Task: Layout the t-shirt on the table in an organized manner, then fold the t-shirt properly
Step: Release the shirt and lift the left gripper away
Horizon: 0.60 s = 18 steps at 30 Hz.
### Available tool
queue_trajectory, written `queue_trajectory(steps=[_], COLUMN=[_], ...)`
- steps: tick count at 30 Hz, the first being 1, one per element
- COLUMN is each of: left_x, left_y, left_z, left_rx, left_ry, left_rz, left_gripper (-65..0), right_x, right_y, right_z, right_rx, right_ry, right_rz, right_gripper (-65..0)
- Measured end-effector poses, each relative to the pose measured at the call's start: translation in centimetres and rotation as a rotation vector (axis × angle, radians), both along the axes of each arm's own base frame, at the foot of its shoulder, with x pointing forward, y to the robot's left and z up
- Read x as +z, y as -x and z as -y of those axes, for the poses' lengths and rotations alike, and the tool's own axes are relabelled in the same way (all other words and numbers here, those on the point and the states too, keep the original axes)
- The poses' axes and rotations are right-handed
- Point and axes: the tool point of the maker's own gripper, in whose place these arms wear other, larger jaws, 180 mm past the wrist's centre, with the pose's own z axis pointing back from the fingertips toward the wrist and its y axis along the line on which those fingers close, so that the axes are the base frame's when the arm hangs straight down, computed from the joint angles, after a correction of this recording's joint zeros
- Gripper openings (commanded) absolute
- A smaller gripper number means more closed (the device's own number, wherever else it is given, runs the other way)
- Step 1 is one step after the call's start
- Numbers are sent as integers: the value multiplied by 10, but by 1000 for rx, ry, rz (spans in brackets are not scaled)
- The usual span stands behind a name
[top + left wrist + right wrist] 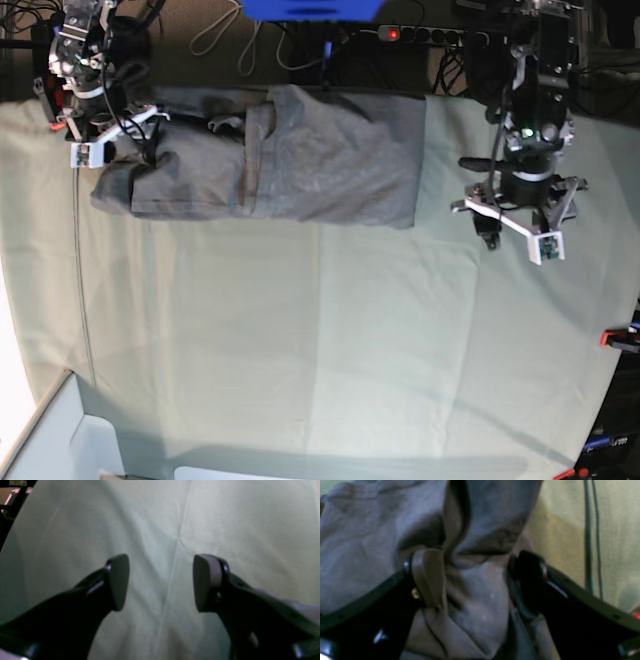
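This looks like a robotics lab, not a home. The table (300, 350) is wrapped in pale green cloth pinned by a red clamp (618, 337) at three o'clock. Toward twelve o'clock a power strip (420, 34) with a lit red switch lies among tangled cables (225, 40). Two camera-bearing robot arms stand at ten and two o'clock.
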Motion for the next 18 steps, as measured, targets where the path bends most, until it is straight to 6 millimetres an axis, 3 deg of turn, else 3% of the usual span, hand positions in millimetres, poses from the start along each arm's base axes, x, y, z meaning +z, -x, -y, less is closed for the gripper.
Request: queue_trajectory(steps=[6,13,18], left_x=[14,15,14], left_y=[-3,-3,-2], left_z=[-5,-7,-6], left_rx=[13,18,18], left_ry=[-4,-5,-5], left_rz=[39,42,37], left_gripper=[-261,-261,-261], right_x=[-1,5,4], right_y=[-2,8,4], right_z=[-3,30,32], right_rx=[9,-80,-77], right_ry=[-5,29,31], right_rz=[10,-12,-12], right_gripper=[-239,-238,-238])
